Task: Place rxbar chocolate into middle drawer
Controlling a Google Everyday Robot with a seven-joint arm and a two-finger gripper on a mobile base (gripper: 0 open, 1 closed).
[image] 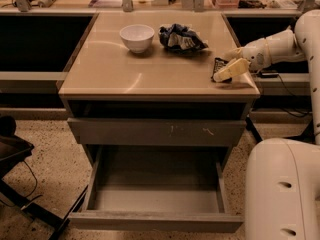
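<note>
The rxbar chocolate [219, 65], a small black wrapper, is at the right edge of the tan tabletop [125, 74], lying on the surface. My gripper [226, 72] reaches in from the right and is closing on the bar just above the tabletop, with one pale finger [231, 69] lying across the front of the bar. The middle drawer [155, 222] is pulled open below, near the floor. Its shallow grey tray [155, 196] holds nothing.
A white bowl [137, 36] and a crumpled blue-and-white snack bag [180, 37] sit at the back of the tabletop. A shut grey drawer front with pale scratch marks [155, 132] is above the open drawer. My white base [282, 189] stands at the lower right.
</note>
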